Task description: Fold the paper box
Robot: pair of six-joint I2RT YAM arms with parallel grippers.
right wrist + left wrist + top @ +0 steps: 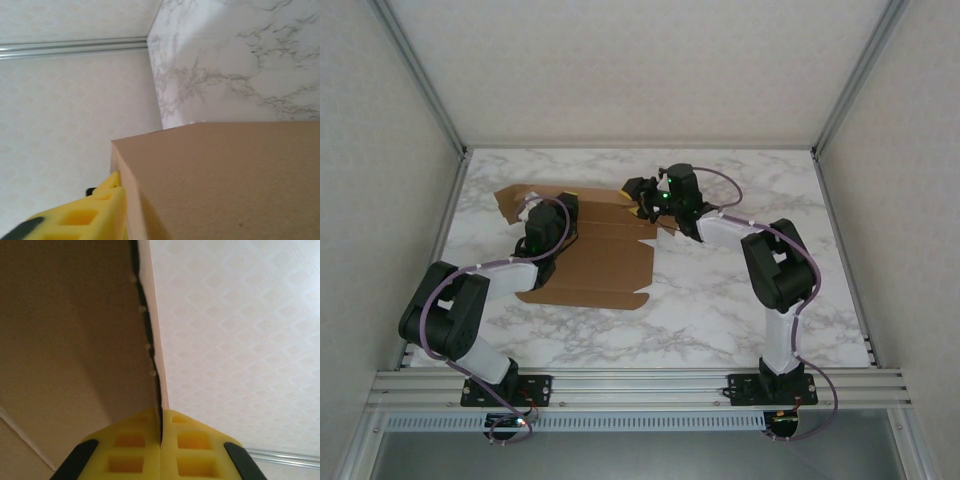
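Observation:
The paper box (pixel 595 262) is a brown cardboard sheet lying mostly flat on the marble table (pixel 750 300), left of centre, with flaps at its far edge. At the middle of the sheet's raised far panel, my left gripper (pixel 528 213) has its yellow pads (pixel 135 450) pressed together on a thin cardboard edge (pixel 156 355) that rises between them. My right gripper (pixel 643 203) is at the sheet's far right corner. In the right wrist view one yellow finger (pixel 97 215) lies against the side of a raised cardboard panel (pixel 225 180). That panel hides the other finger.
White textured walls (pixel 60 125) and aluminium posts (pixel 430 90) enclose the table on three sides. A metal rail (pixel 75 47) runs along the wall near the right gripper. Bare marble lies right of the sheet and in front of it.

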